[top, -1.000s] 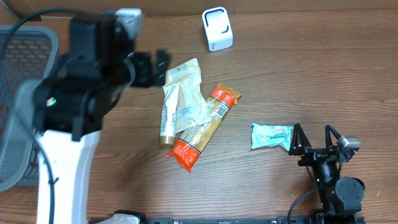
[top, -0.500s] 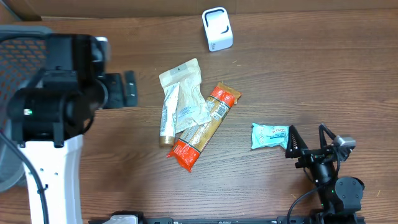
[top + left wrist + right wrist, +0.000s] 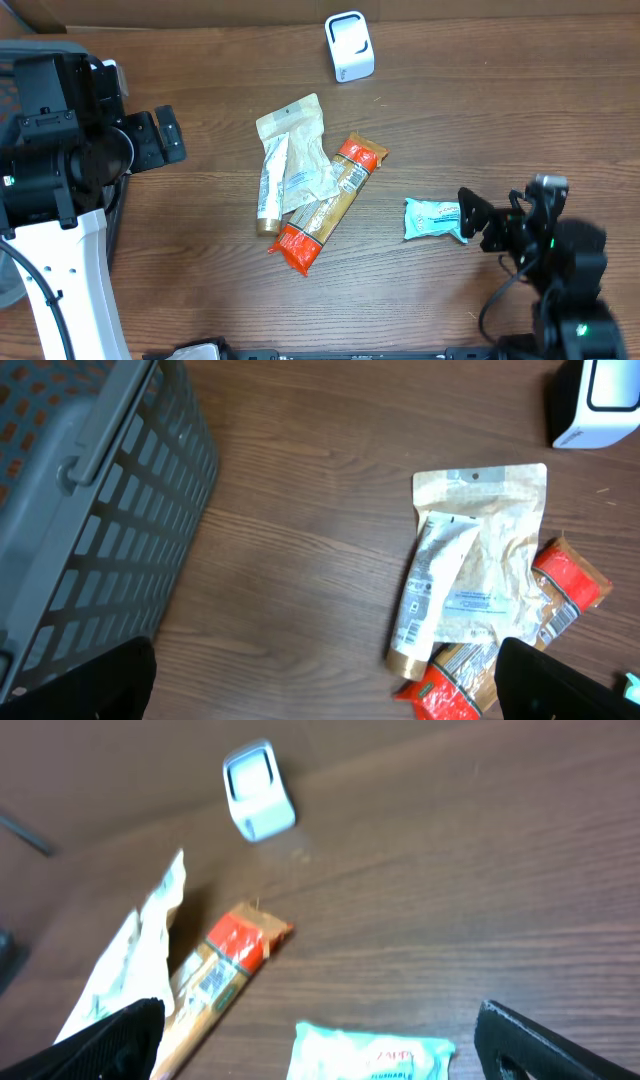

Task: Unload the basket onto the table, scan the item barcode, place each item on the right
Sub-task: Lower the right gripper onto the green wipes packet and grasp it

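Teal packet (image 3: 436,219) flat on the bench (image 3: 480,120), lower right of the overhead view, just left of the right hand (image 3: 497,218); fingers spread wide, empty. Left hand (image 3: 160,140) at far left, likewise spread and empty, well apart from it. White scanner (image 3: 349,46) at top centre. Packet's lower edge cut off in the right wrist view. Print there too blurred to read; same for tube (image 3: 271,185), pouch (image 3: 297,128), orange bar (image 3: 325,205).

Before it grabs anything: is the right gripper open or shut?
Open. On the right gripper, the fingertips sit at opposite edges of the wrist view, gripping nothing.
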Available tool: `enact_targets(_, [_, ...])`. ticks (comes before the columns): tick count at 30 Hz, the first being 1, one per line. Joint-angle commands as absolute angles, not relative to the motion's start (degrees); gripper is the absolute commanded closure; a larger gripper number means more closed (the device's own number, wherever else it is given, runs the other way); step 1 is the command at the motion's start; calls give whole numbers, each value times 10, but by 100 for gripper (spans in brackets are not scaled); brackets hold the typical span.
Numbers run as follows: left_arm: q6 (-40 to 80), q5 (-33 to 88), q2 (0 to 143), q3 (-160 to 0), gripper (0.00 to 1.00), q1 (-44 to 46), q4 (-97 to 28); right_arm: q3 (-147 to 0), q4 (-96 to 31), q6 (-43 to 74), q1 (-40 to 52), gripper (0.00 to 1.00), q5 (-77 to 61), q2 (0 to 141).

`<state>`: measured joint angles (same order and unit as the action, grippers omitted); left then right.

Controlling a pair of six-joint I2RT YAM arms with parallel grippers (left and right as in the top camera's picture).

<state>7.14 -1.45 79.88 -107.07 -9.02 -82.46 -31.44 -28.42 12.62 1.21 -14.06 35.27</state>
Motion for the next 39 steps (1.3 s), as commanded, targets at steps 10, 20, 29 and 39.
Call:
enact_targets(10, [75, -6, 802, -1068, 0, -93, -823, -575, -486, 12, -55, 0, -425, 788])
enact_targets(20, [75, -6, 802, -1068, 0, -93, -823, -571, -542, 67, -56, 20, -190, 904])
enact_targets(29, [75, -6, 802, -1068, 1, -93, -823, -514, -483, 66, -56, 13, -160, 906])
enact_targets(39, [75, -6, 802, -1068, 0, -93, -823, -466, -415, 66, -55, 18, -209, 939])
